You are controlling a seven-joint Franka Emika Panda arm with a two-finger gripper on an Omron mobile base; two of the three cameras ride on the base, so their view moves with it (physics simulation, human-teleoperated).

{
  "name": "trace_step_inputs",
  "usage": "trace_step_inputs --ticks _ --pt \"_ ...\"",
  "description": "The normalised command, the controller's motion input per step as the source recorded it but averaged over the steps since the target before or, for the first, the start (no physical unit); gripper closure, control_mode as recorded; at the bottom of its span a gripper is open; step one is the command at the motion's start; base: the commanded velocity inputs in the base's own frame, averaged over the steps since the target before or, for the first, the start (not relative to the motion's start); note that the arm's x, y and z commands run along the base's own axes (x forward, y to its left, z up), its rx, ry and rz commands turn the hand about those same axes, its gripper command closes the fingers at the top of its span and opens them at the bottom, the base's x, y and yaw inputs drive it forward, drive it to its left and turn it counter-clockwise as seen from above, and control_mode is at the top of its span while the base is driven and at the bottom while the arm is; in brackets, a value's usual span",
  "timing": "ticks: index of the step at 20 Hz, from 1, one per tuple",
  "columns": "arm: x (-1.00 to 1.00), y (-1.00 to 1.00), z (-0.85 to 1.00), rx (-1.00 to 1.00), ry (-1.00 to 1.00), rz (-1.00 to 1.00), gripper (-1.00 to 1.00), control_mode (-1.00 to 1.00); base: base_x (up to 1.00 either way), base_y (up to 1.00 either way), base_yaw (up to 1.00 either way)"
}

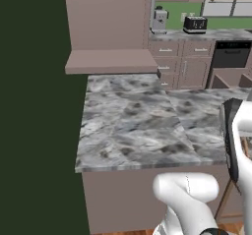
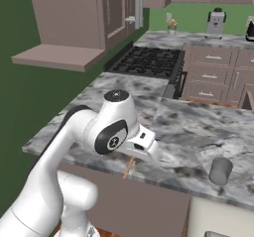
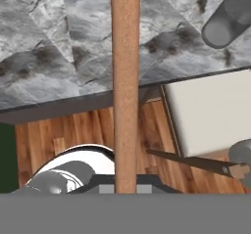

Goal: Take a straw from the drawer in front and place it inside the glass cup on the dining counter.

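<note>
My gripper (image 2: 133, 157) clenched on one straw (image 3: 125, 81), held up over counter (image 2: 188, 127) edge so it can go to cup (image 2: 220, 170)
One cup, standing on counter at 3 o'clock from my hand, near, not touching
Straw long, thin, points down past edge
One toaster (image 1: 195, 24) at 12, far back

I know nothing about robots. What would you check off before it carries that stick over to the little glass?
1. Straw held in the gripper: ok, it runs straight out from the shut gripper.
2. Glass cup upright on the dining counter: ok.
3. Straw over the cup: not ok, the cup sits off to one side.
4. Counter between straw and cup free of obstacles: ok.
5. Cup empty: cannot tell.
6. White stool below the counter edge, out of the way: ok.
</note>
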Motion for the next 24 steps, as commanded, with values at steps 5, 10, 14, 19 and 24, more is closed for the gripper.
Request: trace_step_inputs --ticks 5,10,14,19,24 --pt "0.03 -0.74 0.47 0.0 -0.1 0.01 1.0 -1.0 0.0 0.0 0.0" --pt "0.24 -0.72 0.37 -0.03 -0.11 0.0 1.0 -1.0 0.0 0.0 0.0" --pt "0.5 -0.49 0.16 -0.21 -0.08 -0.08 1.0 -1.0 0.0 0.0 0.0" --pt "0.53 -0.24 0.01 -0.25 -0.05 -0.25 1.0 -1.0 0.0 0.0 0.0" --pt "0.42 -0.24 0.0 -0.14 -0.01 -0.33 1.0 -1.0 0.0 0.0 0.0"
